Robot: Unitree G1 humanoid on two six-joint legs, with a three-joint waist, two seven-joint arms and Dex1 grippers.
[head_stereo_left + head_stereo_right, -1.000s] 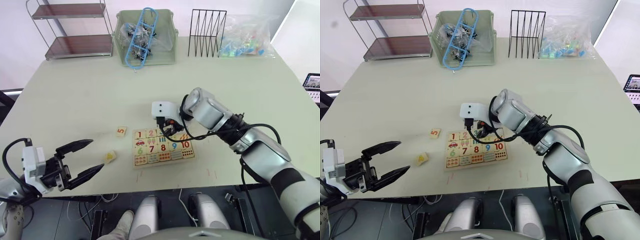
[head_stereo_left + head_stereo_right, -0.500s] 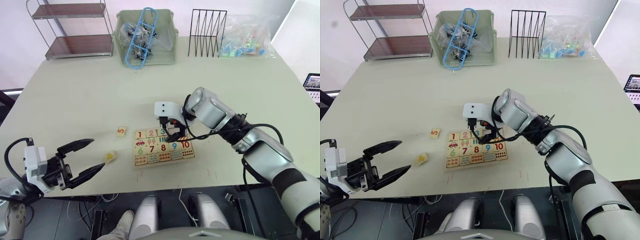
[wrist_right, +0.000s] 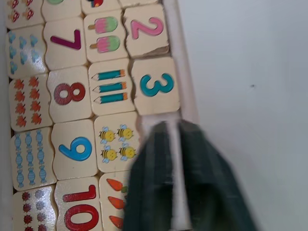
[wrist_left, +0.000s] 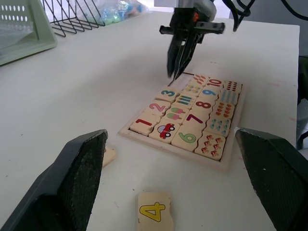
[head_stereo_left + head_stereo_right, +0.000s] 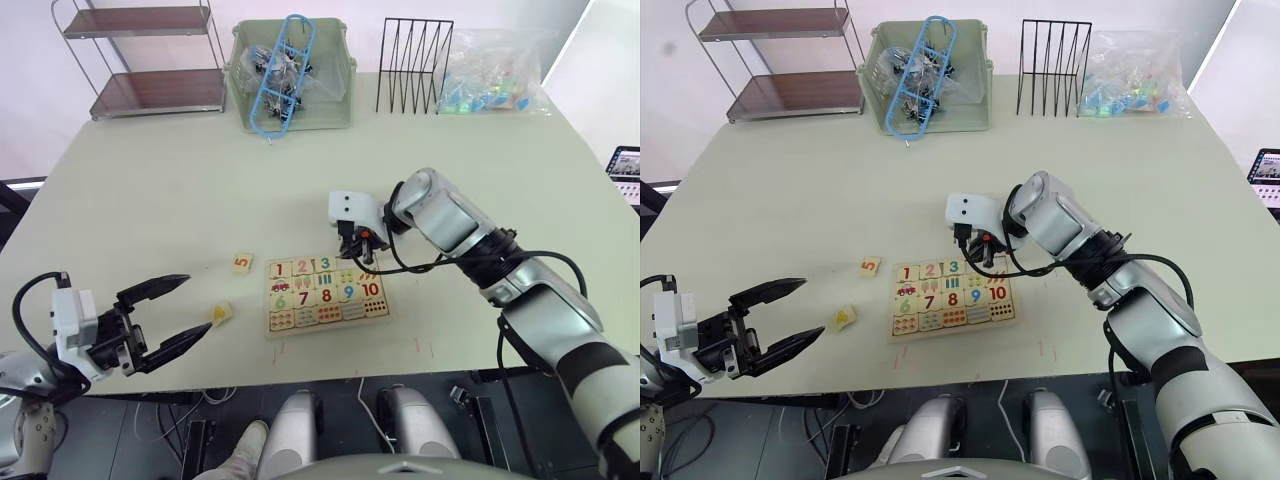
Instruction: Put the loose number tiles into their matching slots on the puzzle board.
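The puzzle board (image 5: pixel 276 327) lies near the table's front edge. Tiles 1, 2 and 3 sit in its upper row. The slots (image 3: pixel 148 121) beside the 3 are bare wood, partly hidden by my right gripper (image 5: pixel 362 256). That gripper hangs shut and empty just over the board's far right corner. Two loose number tiles lie on the table left of the board: the 5 (image 5: pixel 242 263) and the yellow 4 (image 5: pixel 221 313). My left gripper (image 5: pixel 195 307) is wide open and empty, low over the table, just left of the 4.
Along the table's far edge stand a metal shelf (image 5: pixel 150 60), a green bin (image 5: pixel 290 75) with a blue frame in it, a black wire rack (image 5: pixel 413 65) and a bag of coloured pieces (image 5: pixel 490 70). Bare tabletop surrounds the board.
My right gripper has let go of tile 3 in its slot, drawn back to the right along the upper row and shut. The left gripper has stayed put.
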